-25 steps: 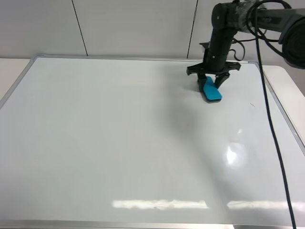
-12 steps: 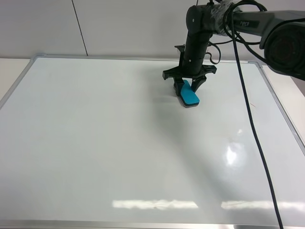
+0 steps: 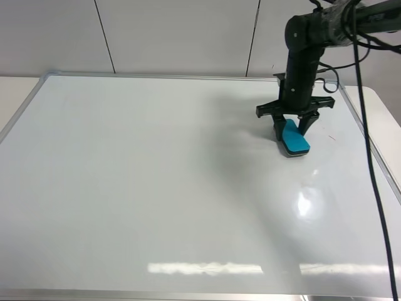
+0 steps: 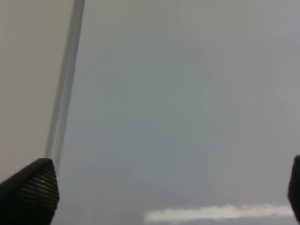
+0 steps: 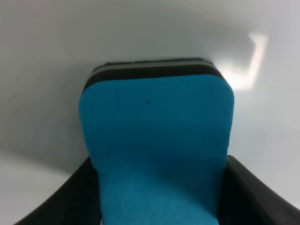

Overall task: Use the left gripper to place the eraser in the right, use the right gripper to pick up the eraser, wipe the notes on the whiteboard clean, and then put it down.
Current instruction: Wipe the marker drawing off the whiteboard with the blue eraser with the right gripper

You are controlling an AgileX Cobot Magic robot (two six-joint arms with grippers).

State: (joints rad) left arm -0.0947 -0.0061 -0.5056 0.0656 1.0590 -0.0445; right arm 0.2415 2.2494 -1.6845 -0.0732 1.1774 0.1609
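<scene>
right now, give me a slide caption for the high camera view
Right gripper holds the blue eraser down on the whiteboard, near its right edge.

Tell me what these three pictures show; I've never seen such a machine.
It is a robot with two arms, each ending in a gripper. The wide picture comes from a camera mounted high above a large glossy whiteboard. There the black right gripper is shut on a small teal-blue eraser, felt side towards the board. The other two come from wrist cameras: one shows that eraser close up, the other the left gripper, open and empty, near the board's silver frame.
</scene>
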